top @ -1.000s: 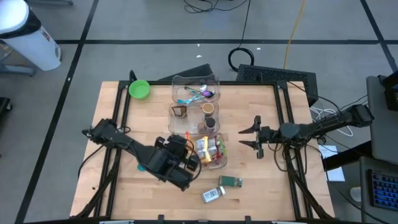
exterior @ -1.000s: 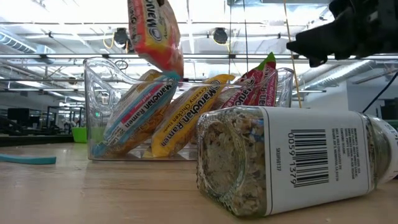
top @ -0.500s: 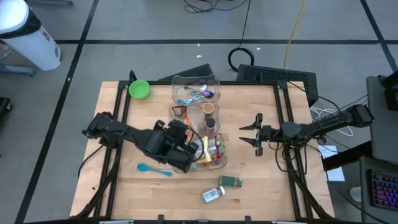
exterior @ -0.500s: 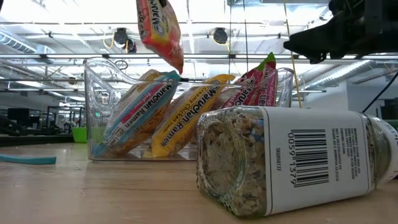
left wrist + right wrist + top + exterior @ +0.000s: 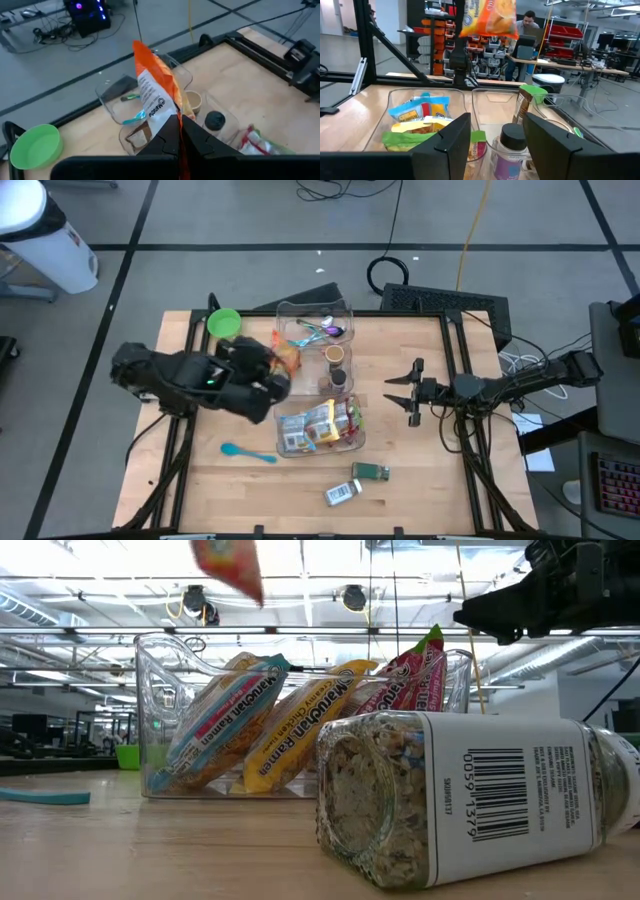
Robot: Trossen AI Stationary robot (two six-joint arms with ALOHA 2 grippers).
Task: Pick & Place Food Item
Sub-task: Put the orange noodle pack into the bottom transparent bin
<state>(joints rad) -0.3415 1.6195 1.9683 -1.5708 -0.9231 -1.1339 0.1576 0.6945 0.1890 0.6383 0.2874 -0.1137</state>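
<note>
high: left tool [image 5: 278, 372] clenched on ramen packet [image 5: 287, 359], lifted clear above the middle bins, far of the snack bin [image 5: 318, 427] on the surface [image 5: 430, 480].
low: packet [image 5: 227, 562] hung high, clear of bin walls.
left wrist: packet [image 5: 156, 95] pinched by one edge, dangling.
right wrist: right tool [image 5: 495, 137] parted, empty, waiting right of bins.

Two dark, bulky jointed arms (matte black), black cables trailing from the right one.
</note>
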